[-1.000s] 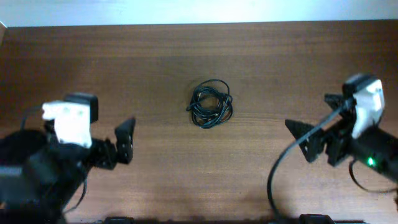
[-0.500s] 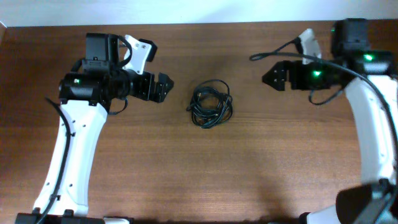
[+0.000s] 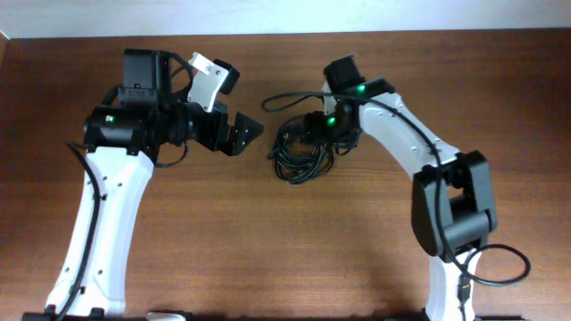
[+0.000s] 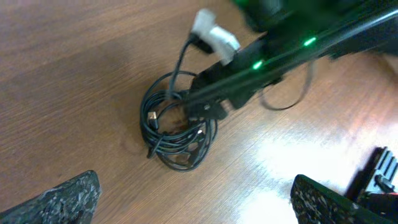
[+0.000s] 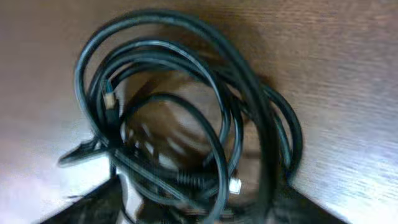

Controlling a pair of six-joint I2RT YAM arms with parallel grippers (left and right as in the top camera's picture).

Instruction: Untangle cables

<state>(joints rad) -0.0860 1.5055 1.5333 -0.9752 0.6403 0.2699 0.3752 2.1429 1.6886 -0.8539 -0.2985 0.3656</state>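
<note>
The cables (image 3: 300, 166) lie in one fist-sized tangle of black loops at the table's middle. In the left wrist view the tangle (image 4: 176, 127) sits ahead of my left gripper (image 4: 196, 202), which is open and empty, with the right arm (image 4: 261, 59) reaching over it. From overhead my left gripper (image 3: 243, 134) hovers just left of the tangle. My right gripper (image 3: 314, 130) is down at the tangle's upper edge. In the right wrist view its jaws (image 5: 199, 208) are open, straddling several loops (image 5: 186, 118); small plug ends show among them.
The brown wooden table (image 3: 285, 259) carries only the tangle. Both arms crowd its upper middle, the left gripper much higher than the right. The table's far edge meets a pale wall (image 3: 285, 13).
Both arms swung from the table's sides in to the middle. In the last half second the right gripper moved left onto the tangle; the left gripper edged right toward it. The tangle has not moved.
</note>
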